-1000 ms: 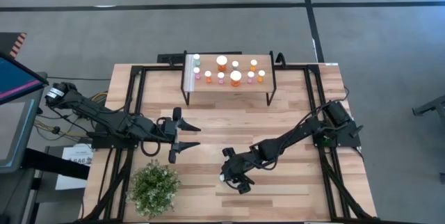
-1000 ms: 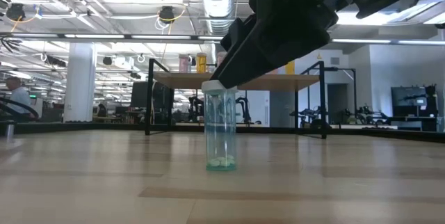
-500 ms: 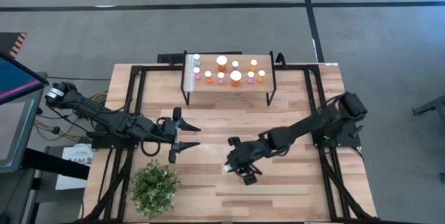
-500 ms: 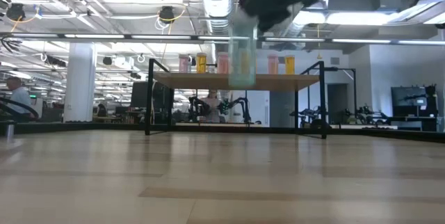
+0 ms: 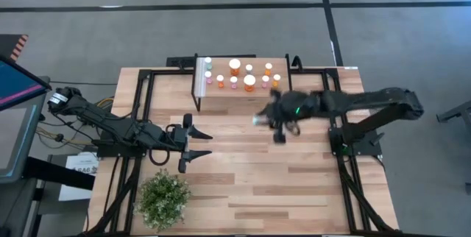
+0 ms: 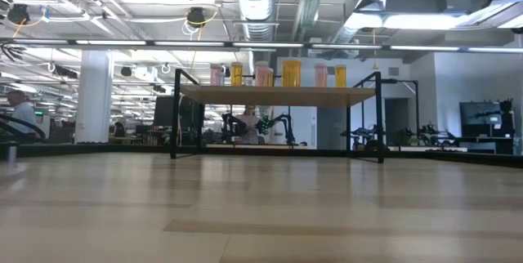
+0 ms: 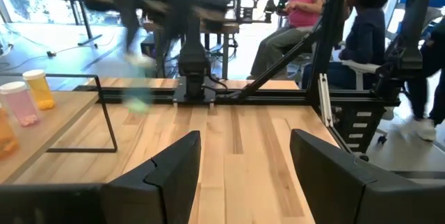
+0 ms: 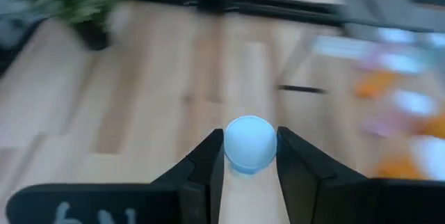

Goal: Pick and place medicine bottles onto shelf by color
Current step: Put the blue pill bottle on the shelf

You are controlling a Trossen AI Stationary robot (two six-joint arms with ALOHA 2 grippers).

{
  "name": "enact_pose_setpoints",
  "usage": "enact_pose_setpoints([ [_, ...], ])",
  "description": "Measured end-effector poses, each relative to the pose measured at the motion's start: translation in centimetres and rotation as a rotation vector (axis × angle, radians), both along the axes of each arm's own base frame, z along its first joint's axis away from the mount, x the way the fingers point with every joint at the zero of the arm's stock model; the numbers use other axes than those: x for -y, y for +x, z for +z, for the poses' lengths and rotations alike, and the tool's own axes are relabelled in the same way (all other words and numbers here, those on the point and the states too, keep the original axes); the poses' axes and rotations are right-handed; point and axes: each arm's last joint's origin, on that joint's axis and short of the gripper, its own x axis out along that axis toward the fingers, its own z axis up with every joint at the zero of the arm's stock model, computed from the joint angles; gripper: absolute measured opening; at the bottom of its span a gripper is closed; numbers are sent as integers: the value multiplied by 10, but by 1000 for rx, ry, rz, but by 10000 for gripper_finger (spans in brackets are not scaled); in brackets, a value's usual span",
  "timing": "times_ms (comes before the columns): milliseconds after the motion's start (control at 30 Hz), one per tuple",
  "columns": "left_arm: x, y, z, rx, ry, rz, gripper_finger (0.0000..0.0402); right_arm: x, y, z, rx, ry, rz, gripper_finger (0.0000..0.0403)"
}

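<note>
The left gripper (image 5: 197,143) rests above the wooden surface (image 5: 221,185), jaws spread and empty. Further right, the right gripper (image 5: 266,121) pinches a pale blue-green medicine bottle (image 8: 249,143) in the air just before the shelf (image 5: 243,96), which holds the other bottles.

right claw (image 5: 266,121) raised, clamped, left claw (image 5: 197,143) spread
</note>
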Motion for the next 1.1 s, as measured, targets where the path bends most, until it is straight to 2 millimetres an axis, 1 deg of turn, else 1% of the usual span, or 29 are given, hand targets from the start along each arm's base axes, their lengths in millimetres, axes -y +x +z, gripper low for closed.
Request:
enact_pose_setpoints([
  [100,0,0,0,0,0,0,210,33,-18,14,40,-17,-118,125],
  [167,0,0,0,2,0,5,210,55,-28,20,59,-30,-203,125],
  [300,0,0,1,6,-1,5,210,95,-46,26,76,-67,-359,125],
  [433,0,0,1,6,-1,6,210,130,-61,24,64,-71,-477,125],
  [600,0,0,1,6,0,10,210,168,-69,14,48,-35,-558,125],
  [700,0,0,1,6,0,11,210,187,-70,6,26,-26,-608,125],
  [833,0,0,1,6,0,12,210,205,-71,-7,-10,11,-633,125],
  [967,0,0,1,6,0,12,210,216,-68,-22,-77,46,-639,125],
  [1100,0,0,1,6,0,11,210,220,-63,-34,-140,65,-628,125],
])
